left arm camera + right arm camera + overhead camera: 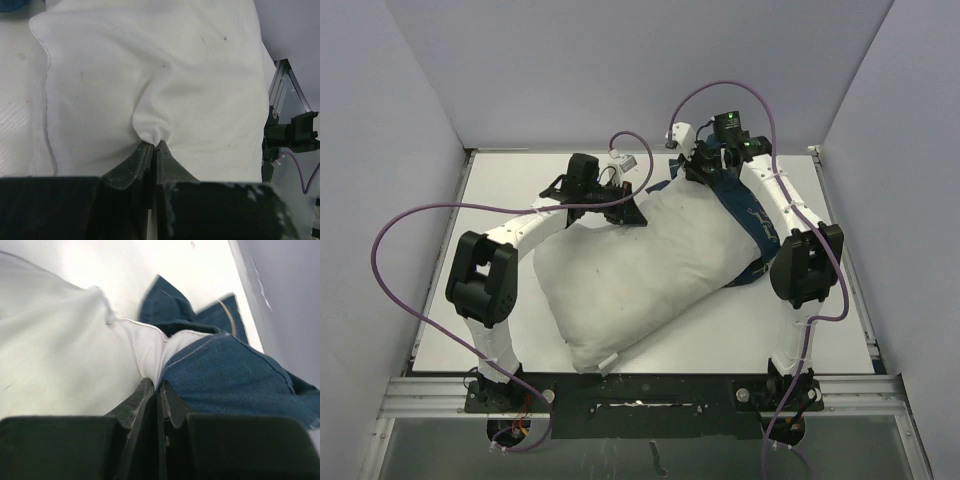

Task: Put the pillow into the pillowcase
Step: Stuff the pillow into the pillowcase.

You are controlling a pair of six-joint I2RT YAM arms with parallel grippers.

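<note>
The white pillow (640,270) lies slantwise across the middle of the table. The navy pillowcase (757,228) is bunched along its far right side, under my right arm, with a bit showing at the pillow's far end (665,187). My left gripper (620,208) is at the pillow's far left edge, shut on a pucker of white pillow cloth (150,120). My right gripper (695,170) is at the far right end. In the right wrist view it (157,385) is shut on a fold of white pillow cloth (150,352), and the blue pillowcase hem (225,380) lies against its right finger.
Grey walls close in the table at the left, back and right. A metal rail (640,385) runs along the near edge by the arm bases. Purple cables (410,220) loop over both arms. Bare white table (510,180) shows at the far left.
</note>
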